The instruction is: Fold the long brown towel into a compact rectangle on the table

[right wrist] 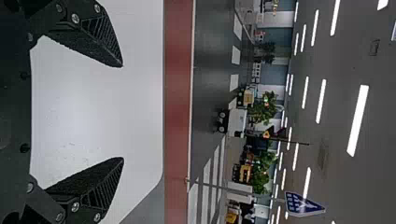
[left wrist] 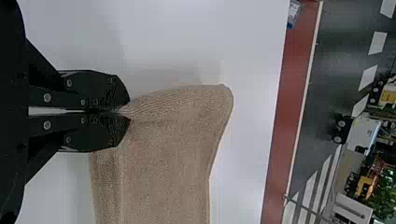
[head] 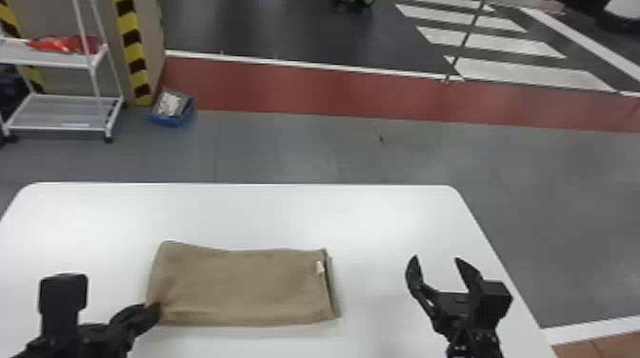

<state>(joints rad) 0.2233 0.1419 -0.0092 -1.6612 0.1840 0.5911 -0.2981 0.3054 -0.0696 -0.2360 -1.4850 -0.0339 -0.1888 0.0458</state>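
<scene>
My L pincer (left wrist: pixel 125 112) is closed w/ a small pinch of the brown towel (head: pixel 243 285) b/w its tips; in the left wrist view the cloth gathers there in fine pleats. The grip is at the near corner of the towel's left end, in the lower left of the head view.

The towel lies in the lower middle of the head view, left of centre, flat on the white table (head: pixel 381 223). It is already a wide rectangle, w/ layered edges and a small pale label (head: pixel 320 267) at its right end. I judge it as light and soft, a bit thick b/c of the layers, not fragile and not very slippery. It will prob. sag when lifted, and the layers can slide apart if I pinch only the top one. So I should take all layers together, at the corners of the left end, and bring this end over toward the label, approx. to half.

My L arm enters at the bottom left corner of the head view, low beside the cloth. My R pincer (head: pixel 436 259) is wide open w/ nothing in it, at the lower right of the same view, well apart from the towel, its tips directed to the far edge.
</scene>
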